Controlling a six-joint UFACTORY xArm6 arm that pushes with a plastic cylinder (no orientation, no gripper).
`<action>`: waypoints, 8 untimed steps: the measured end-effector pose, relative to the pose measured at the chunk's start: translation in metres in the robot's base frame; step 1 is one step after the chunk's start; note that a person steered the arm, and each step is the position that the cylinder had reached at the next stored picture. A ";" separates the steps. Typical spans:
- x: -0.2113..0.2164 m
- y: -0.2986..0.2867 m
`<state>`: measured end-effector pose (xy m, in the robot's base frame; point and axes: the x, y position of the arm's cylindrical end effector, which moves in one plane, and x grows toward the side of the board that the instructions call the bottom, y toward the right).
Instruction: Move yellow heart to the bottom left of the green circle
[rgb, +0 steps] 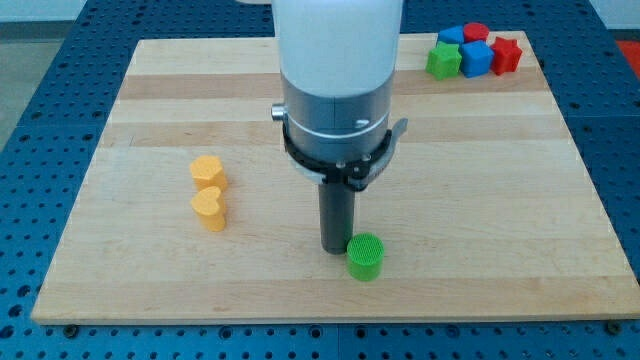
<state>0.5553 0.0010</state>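
Observation:
The yellow heart (209, 210) lies on the wooden board at the view's left, just below a yellow hexagon-like block (208, 172). The green circle (365, 256) sits near the board's bottom edge, right of centre. My tip (334, 248) rests on the board right beside the green circle's left side, touching or almost touching it. The yellow heart is well to the left of the tip, about a quarter of the board's width away.
A cluster of blocks sits at the view's top right: a green block (443, 62), a blue block (476, 58), a smaller blue block (452, 36), a red block (475, 34) and a red star-like block (507, 54). The arm's white body (337, 60) hangs over the board's top centre.

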 end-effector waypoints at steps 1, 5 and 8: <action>0.001 -0.009; -0.064 -0.229; -0.017 -0.057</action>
<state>0.5380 -0.0564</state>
